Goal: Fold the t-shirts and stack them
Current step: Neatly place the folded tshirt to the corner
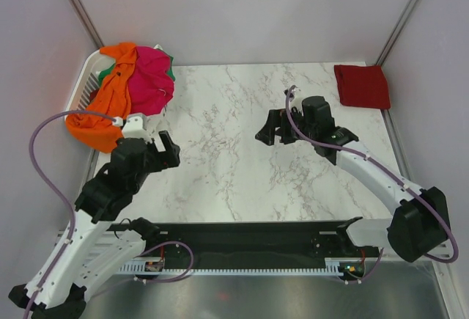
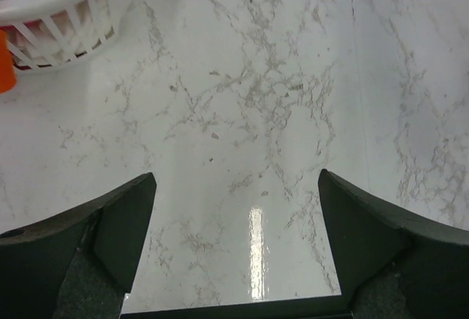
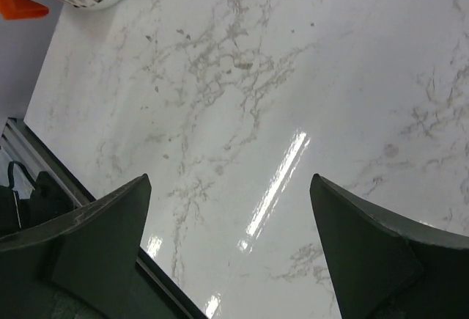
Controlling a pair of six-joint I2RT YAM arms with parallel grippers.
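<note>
**Both pairs of jaws wide apart over marble, shirts at the far corners**

My left jaws stand wide apart and hold nothing; between them I see only the marbled worktop [image 2: 242, 99]. Just beyond them and to their left sits the white basket [image 1: 82, 84], in the far-left corner against the left wall. The orange t-shirt [image 1: 110, 110] spills over its near rim and hangs right beside my left jaws; I cannot tell whether it touches them. The hot pink t-shirt [image 1: 150, 77] is heaped to the right of it, with a sliver of the green t-shirt [image 1: 171, 73] at the basket's right edge.

My right jaws are just as wide apart, also holding nothing, and point leftward over the middle of the worktop. The dark red t-shirt [image 1: 362, 86] lies folded flat beyond them and to their right, in the far-right corner near the right wall. A broad stretch of marble lies between my two pairs of jaws. Behind both runs the worktop's near edge with its black rail [image 1: 256, 235].
</note>
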